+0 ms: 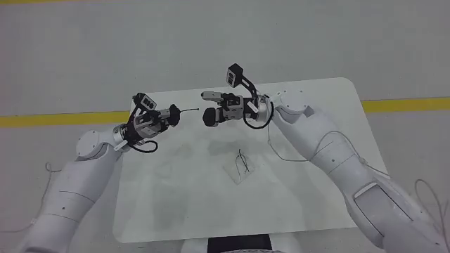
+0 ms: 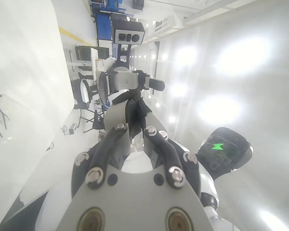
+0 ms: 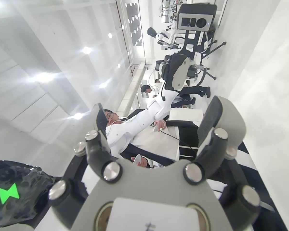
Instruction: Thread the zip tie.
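**Black zip tie (image 1: pixel 186 110) pinched, right jaws agape**

Top view: left jaws grip the tie over the far side of the table (image 1: pixel 337 95), its free end pointing at the right jaws, open just beside the tip. A clear bag (image 1: pixel 241 163) of spare ties lies nearer the robot. Left wrist view: fingers (image 2: pixel 115 118) clamped on a black strip, right jaws beyond. Right wrist view: fingers (image 3: pixel 213 111) spread wide, left jaws facing them.
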You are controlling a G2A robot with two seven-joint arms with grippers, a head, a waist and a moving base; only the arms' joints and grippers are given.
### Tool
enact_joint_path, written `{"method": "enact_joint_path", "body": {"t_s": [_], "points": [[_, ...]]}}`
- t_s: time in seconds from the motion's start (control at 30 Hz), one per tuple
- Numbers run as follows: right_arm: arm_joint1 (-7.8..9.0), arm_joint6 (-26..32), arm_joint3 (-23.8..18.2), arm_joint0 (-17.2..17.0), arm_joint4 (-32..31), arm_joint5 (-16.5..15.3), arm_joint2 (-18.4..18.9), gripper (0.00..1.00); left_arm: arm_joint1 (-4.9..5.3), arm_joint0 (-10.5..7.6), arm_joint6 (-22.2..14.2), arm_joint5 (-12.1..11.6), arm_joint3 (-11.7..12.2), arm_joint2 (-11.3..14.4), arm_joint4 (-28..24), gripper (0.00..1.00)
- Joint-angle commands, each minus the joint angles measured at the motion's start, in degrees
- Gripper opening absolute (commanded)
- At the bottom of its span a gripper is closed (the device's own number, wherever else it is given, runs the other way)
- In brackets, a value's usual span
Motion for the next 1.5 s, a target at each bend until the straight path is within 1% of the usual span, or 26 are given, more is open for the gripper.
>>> {"method": "enact_joint_path", "body": {"t_s": [0.0, 0.2, 0.23, 0.27, 0.3, 0.37, 0.6, 0.77, 1.03, 1.2, 1.3, 1.47], "points": [[0.11, 0.05, -0.76, -0.42, -0.15, -0.29, 0.55, 1.0, 0.0, 0.0, 0.0, 0.0, 0.0, 0.0, 0.0, 0.0], [0.25, 0.59, -2.44, -1.11, -1.6, -1.34, 1.51, 1.0, 0.0, 0.0, 0.0, 0.0, 0.0, 0.0, 0.0, 0.0], [0.25, 0.62, -2.55, -1.19, -1.75, -1.33, 1.6, 0.75, 0.0, 0.0, 0.0, 0.0, 0.0, 0.0, 0.0, 0.0], [0.27, 0.71, -2.54, -1.08, -2.47, -1.07, 1.6, 0.55, 0.0, 0.0, 0.0, 0.0, 0.0, 0.0, 0.0, 0.0], [0.27, 0.71, -2.53, -1.0, -2.93, -0.87, 1.59, 0.49, 0.0, 0.0, 0.0, 0.0, 0.0, 0.0, 0.0, 0.0], [0.21, 0.56, -2.41, -0.98, -3.31, -0.61, 1.66, 0.42, 0.0, 0.0, 0.0, 0.0, 0.0, 0.0, 0.0, 0.0], [-0.25, 0.1, -1.2, -0.56, -3.6, -0.59, 1.61, 0.33, 0.0, 0.0, 0.0, 0.0, 0.0, 0.0, 0.0, 0.0], [-0.61, -0.35, -0.29, -0.16, -4.18, -0.98, 1.43, 0.32, 0.0, 0.0, 0.0, 0.0, 0.0, 0.0, 0.0, 0.0], [-1.08, -0.7, 0.26, -0.19, -5.02, -1.39, 1.25, 0.23, 0.0, 0.0, 0.0, 0.0, 0.0, 0.0, 0.0, 0.0], [-1.27, -0.48, 0.45, -0.1, -5.81, -0.91, 1.12, 0.18, 0.0, 0.0, 0.0, 0.0, 0.0, 0.0, 0.0, 0.0], [-1.39, -0.4, 0.52, -0.12, -6.02, -0.75, 1.14, 0.16, 0.0, 0.0, 0.0, 0.0, 0.0, 0.0, 0.0, 0.0], [-1.51, -0.33, 0.68, -0.1, -6.41, -0.43, 1.37, 0.16, 0.0, 0.0, 0.0, 0.0, 0.0, 0.0, 0.0, 0.0]]}}
